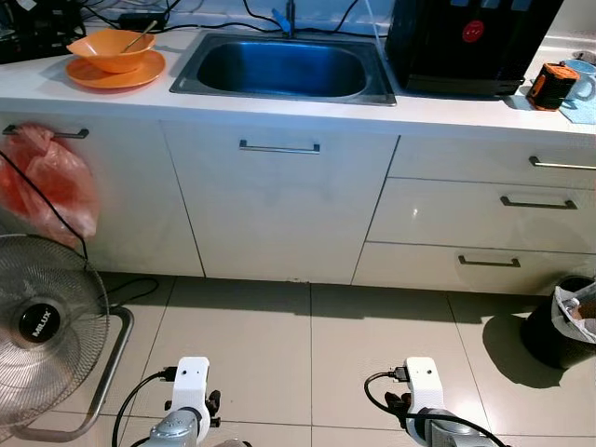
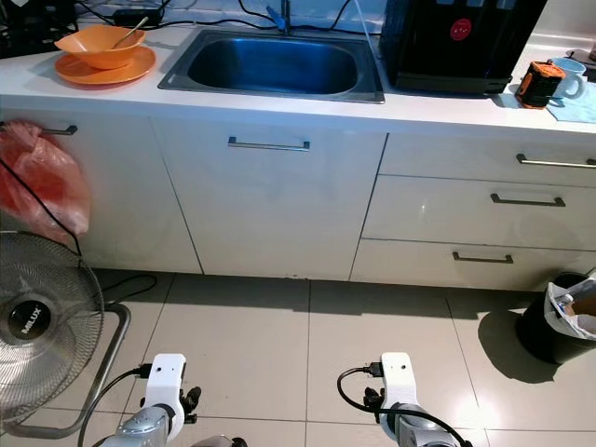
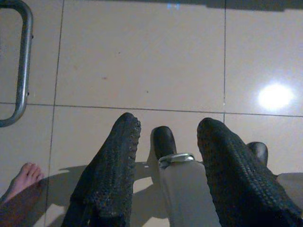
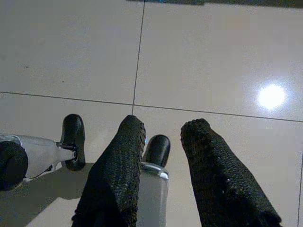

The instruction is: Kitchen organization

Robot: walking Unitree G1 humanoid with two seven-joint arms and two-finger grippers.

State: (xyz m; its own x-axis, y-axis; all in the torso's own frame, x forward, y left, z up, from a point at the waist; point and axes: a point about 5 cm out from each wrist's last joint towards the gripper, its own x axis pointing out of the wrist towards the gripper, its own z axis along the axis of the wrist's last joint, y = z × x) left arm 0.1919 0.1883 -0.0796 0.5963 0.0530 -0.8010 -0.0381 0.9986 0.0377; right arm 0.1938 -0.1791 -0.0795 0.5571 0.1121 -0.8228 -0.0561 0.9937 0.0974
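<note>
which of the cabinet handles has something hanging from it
The metal bar handle at the far left of the white cabinets: a red plastic bag hangs from it. The other handles are bare.

An orange bowl (image 1: 110,47) sits on an orange plate (image 1: 115,74) on the white surface (image 1: 279,110); the sink (image 1: 284,67) is steel grey, the cabinets (image 1: 279,209) white, the floor (image 1: 279,354) beige tile, the bag (image 1: 47,182) red, each tool's fingers (image 3: 111,179) black and dimpled

White counter (image 1: 279,110): orange bowl (image 1: 110,48) on plate (image 1: 116,74), black water dispenser (image 1: 470,42), mug (image 1: 554,86). Tiled floor (image 1: 279,345): fan (image 1: 42,326), bin (image 1: 559,321).
</note>
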